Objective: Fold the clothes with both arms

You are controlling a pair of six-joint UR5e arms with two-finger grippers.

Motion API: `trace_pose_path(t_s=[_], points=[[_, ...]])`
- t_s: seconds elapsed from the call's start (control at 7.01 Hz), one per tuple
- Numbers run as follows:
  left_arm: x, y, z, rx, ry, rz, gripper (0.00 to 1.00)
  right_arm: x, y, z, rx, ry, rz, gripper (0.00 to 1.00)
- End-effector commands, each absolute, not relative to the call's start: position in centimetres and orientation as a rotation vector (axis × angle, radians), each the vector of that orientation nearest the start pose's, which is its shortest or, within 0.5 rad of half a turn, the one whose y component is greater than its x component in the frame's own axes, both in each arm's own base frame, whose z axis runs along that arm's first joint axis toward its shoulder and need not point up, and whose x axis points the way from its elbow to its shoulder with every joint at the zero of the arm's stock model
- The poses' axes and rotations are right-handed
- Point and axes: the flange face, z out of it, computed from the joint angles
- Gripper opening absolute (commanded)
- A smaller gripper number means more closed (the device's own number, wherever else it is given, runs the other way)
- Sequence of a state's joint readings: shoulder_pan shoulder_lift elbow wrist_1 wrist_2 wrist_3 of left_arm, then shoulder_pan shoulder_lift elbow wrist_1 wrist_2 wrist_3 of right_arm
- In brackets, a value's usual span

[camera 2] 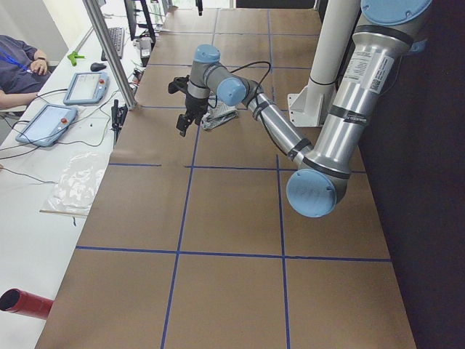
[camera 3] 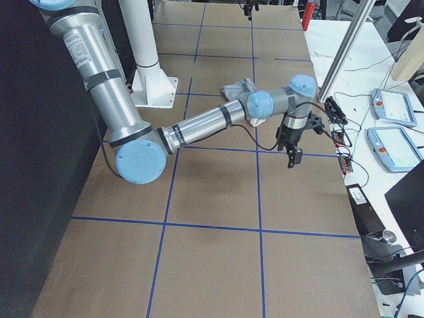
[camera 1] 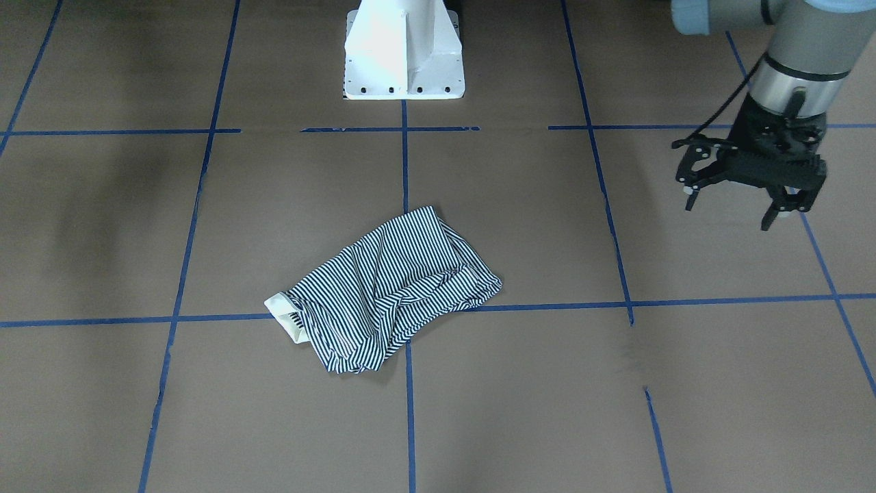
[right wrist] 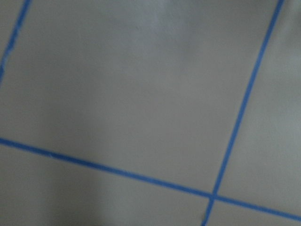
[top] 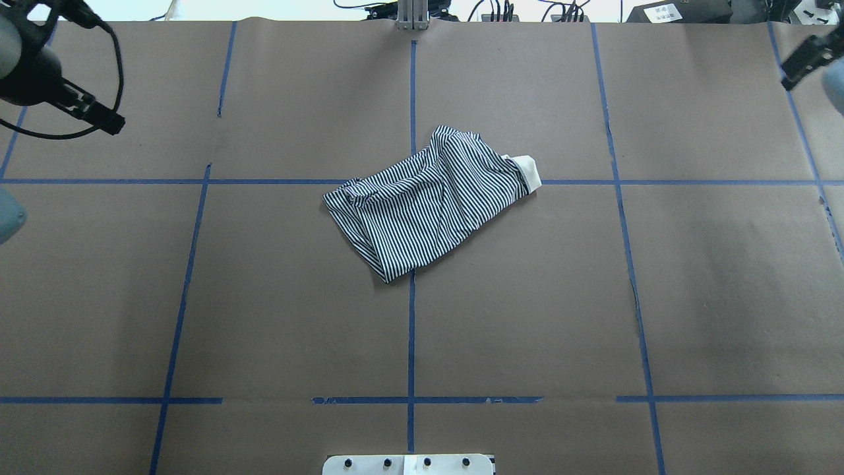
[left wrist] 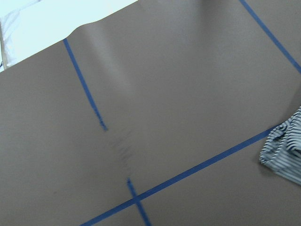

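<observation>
The crumpled navy-and-white striped fabric polo shirt [top: 428, 201] [camera 1: 390, 287] [camera 2: 220, 116] [camera 3: 238, 88] [left wrist: 284, 153] is lying bunched in a loose heap near the middle of the counter. It is sitting over a crossing of the blue tape lines [top: 411, 330]. Its cream collar [top: 527, 171] [camera 1: 284, 315] is poking out at the end pointing toward the robot's right. Nothing is touching the shirt.

The brown paper-covered counter [top: 264, 297] [camera 1: 534, 226] is carrying only the shirt and the tape grid. The white metal pedestal base [camera 1: 404, 55] [top: 409, 465] is standing at the near edge, in line with the shirt.

The black two-finger left hand [camera 1: 731, 205] [top: 92, 112] [camera 2: 183, 122] is hanging above the left part of the counter, well apart from the shirt. Its fingers are spreading wide and gripping nothing. The silver-grey left arm [camera 1: 801, 61] [camera 2: 349, 109] is reaching out over that side. The left wrist view is taking in bare paper, tape and one striped edge of the shirt.

The black right hand [top: 804, 58] [camera 3: 291, 149] is hanging over the right part of the counter, also well apart from the shirt. Only a corner of it is showing in the overhead view, but it is open. The silver-grey right arm [camera 3: 199, 126] is stretching out across that side. The right wrist view is blurring, showing only paper and a tape crossing.
</observation>
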State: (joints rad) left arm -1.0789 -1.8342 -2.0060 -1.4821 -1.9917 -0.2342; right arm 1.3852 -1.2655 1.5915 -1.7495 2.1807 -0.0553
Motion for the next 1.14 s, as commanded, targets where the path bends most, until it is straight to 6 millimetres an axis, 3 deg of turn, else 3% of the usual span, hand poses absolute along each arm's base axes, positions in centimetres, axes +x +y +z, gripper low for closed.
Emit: trace_pose_path(t_s=[0.0, 0.14, 0.29, 0.43, 0.71, 0.86, 1.0], points=[[15.2, -50.7, 41.2, 0.286, 0.573, 0.339, 1.0, 2.7, -49.3, 64.4, 0.026, -0.661, -0.239, 1.0], [11.7, -50.4, 43.6, 0.262, 0.556, 0.282, 1.0, 4.7, -45.0, 68.1, 0.027, -0.7, -0.188, 1.0], [8.1, -50.4, 45.8, 0.218, 0.58, 0.21, 1.0, 6.7, -41.7, 69.9, 0.016, -0.815, -0.107, 1.0], [5.7, -47.5, 50.4, 0.131, 0.676, 0.224, 1.0, 7.4, -39.9, 70.7, 0.01, -0.828, -0.091, 1.0], [-4.5, -46.3, 59.0, 0.14, 0.666, 0.265, 1.0, 7.4, -39.9, 70.6, 0.01, -0.826, -0.087, 1.0], [-7.1, -45.7, 63.1, 0.103, 0.71, 0.232, 1.0, 7.4, -40.0, 70.7, 0.006, -0.816, -0.082, 1.0], [-8.6, -44.9, 65.4, 0.087, 0.741, 0.212, 1.0, 7.5, -40.0, 70.8, 0.005, -0.807, -0.082, 1.0]])
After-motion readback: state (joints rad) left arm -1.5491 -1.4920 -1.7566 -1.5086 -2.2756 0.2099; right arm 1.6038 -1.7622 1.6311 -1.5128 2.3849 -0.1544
